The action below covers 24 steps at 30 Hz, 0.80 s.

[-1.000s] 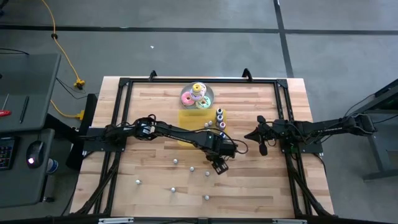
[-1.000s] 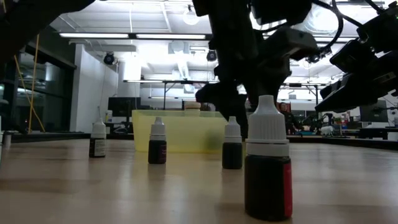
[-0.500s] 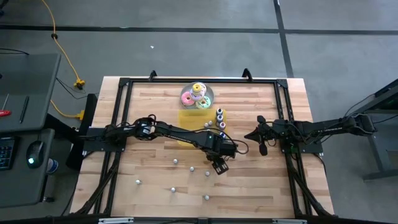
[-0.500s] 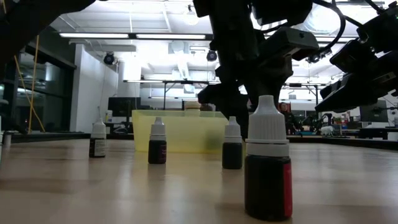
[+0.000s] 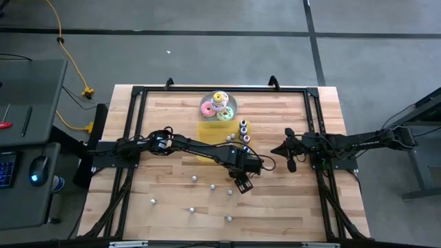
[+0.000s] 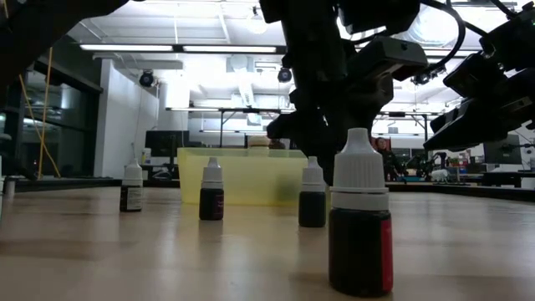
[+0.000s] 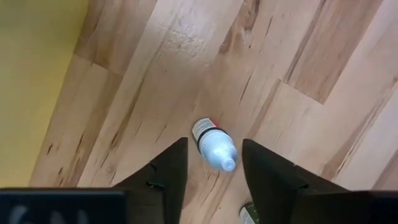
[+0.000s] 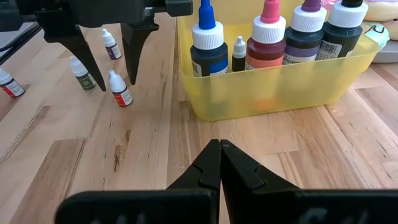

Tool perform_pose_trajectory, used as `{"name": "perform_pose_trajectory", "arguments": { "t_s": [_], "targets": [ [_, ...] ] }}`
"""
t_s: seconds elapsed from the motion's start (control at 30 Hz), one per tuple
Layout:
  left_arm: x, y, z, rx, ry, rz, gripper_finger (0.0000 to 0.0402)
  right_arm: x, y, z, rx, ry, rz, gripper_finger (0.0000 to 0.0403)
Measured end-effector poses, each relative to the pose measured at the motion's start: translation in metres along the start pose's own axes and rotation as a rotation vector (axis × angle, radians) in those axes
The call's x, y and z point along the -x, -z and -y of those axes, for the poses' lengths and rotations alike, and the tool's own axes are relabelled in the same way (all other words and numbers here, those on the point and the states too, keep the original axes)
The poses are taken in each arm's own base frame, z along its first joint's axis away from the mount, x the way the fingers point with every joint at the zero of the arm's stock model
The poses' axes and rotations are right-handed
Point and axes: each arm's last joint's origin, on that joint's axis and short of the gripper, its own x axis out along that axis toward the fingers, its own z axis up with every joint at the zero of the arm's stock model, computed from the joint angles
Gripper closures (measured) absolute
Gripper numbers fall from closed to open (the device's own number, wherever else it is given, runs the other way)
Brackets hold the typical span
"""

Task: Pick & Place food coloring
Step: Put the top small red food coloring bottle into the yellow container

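Note:
Several tiny food coloring bottles stand upright on the wooden table (image 5: 165, 110). One with a pale cap (image 7: 214, 149) sits between the open fingers of my left gripper (image 7: 214, 142), which hangs over it pointing down near the table's middle (image 5: 242, 183). In the right wrist view that bottle (image 8: 120, 91) stands under the left gripper (image 8: 115, 86), untouched. More bottles stand around it (image 8: 81, 73), (image 8: 111, 45), (image 6: 359, 230). My right gripper (image 8: 219, 144) waits shut at the right (image 5: 277, 149), facing the yellow tray.
The translucent yellow tray (image 8: 280, 84) holds larger blue-capped (image 8: 207, 43), pink-capped (image 8: 265, 38) and dark bottles (image 8: 343, 30) standing upright. Behind it a plate of pastel ring toys (image 5: 219, 105) sits near the far edge. Loose bottles dot the near half of the table (image 5: 192, 209).

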Motion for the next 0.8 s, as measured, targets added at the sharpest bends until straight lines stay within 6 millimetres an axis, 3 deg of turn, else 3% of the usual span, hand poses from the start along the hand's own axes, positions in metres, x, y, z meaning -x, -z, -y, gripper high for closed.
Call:
{"name": "perform_pose_trajectory", "arguments": {
  "t_s": [0.47, 0.8],
  "targets": [
    [0.001, 0.000, 0.000, -0.047, 0.006, -0.001, 0.0344, 0.000, 0.000, 0.000, 0.000, 0.000, 0.000, 0.0402],
    [0.019, -0.005, 0.006, -0.225, 0.035, 0.064, 0.0352, 0.000, 0.000, 0.000, 0.000, 0.000, 0.000, 0.0402]
  ]
}}
